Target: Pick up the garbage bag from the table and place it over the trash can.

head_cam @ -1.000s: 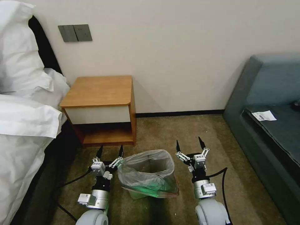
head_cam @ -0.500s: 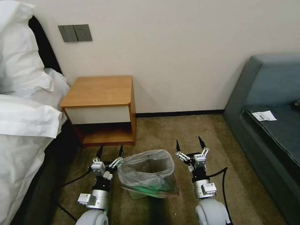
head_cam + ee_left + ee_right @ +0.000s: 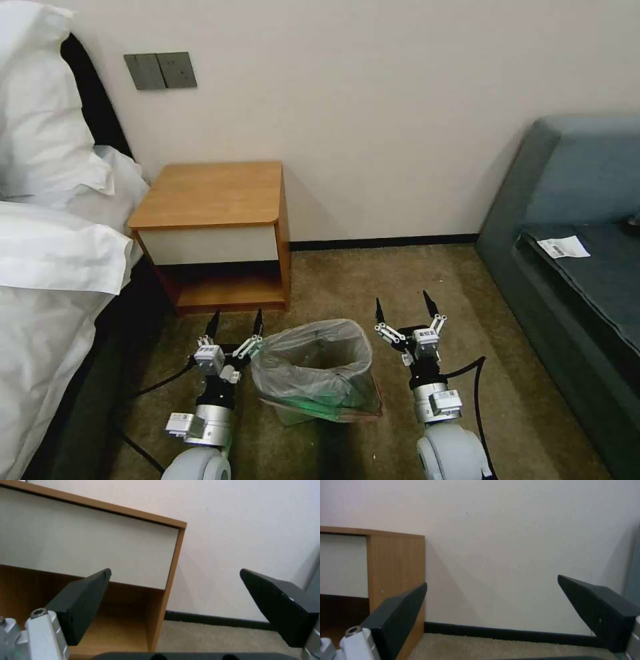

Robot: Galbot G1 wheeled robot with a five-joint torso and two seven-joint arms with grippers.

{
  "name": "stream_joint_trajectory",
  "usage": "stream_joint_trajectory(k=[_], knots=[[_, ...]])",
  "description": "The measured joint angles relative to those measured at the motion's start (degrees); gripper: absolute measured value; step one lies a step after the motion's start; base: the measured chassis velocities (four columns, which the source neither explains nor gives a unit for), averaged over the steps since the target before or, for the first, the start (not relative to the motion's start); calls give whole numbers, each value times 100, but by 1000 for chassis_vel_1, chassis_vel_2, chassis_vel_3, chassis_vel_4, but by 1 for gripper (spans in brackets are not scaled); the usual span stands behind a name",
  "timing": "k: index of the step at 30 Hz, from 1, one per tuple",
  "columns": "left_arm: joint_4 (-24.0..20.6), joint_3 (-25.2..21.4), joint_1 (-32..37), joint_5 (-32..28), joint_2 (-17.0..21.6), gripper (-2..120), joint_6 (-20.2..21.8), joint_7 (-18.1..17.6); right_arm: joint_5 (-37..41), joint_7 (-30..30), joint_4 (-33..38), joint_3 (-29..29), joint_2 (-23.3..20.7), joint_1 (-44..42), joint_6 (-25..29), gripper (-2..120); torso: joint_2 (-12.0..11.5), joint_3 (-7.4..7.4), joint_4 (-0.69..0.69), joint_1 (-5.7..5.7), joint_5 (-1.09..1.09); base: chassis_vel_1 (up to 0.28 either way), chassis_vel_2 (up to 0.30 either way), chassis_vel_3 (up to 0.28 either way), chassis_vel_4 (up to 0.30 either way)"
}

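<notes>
Garbage bag (image 3: 313, 363), grey and crinkly with a pinkish-red edge low on its right side, sits draped over the trash can (image 3: 297, 410) on the carpet (image 3: 347, 287); its mouth stands open and the pale green of the bin shows through the plastic near the floor. The bin stands in front of the table (image 3: 213, 230), apart from it and lower than its top.

Just to the bag's left, the left gripper (image 3: 235, 325) points forward toward the nightstand with its two dark fingers spread apart and nothing between them. In the left wrist view the same gripper (image 3: 175, 573) frames the table (image 3: 90, 550), its white drawer front and its open lower shelf.

On the bag's other side the right gripper (image 3: 403, 308) is held at a similar height, fingers likewise spread wide and holding nothing. Its wrist view has the right gripper (image 3: 491, 583) facing the pale wall (image 3: 520, 542) and dark baseboard (image 3: 506, 633), with the table (image 3: 396, 562) side panel off to one edge.

Farther out, white bedding (image 3: 53, 227) lies at the robot's left and a grey-blue sofa (image 3: 573, 253) at its right.
</notes>
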Motion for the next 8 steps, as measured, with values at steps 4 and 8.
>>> stream_joint_trajectory(k=[4,8], knots=[[-1,0,1,-1,0,97,1,0,0,1,1,-1,0,0,-2,100,0,0,0,0,0,0,0,0,0],[-2,0,0,-2,0,97,1,0,0,2,2,-1,0,0,-2,100,0,0,0,0,0,0,0,0,0]])
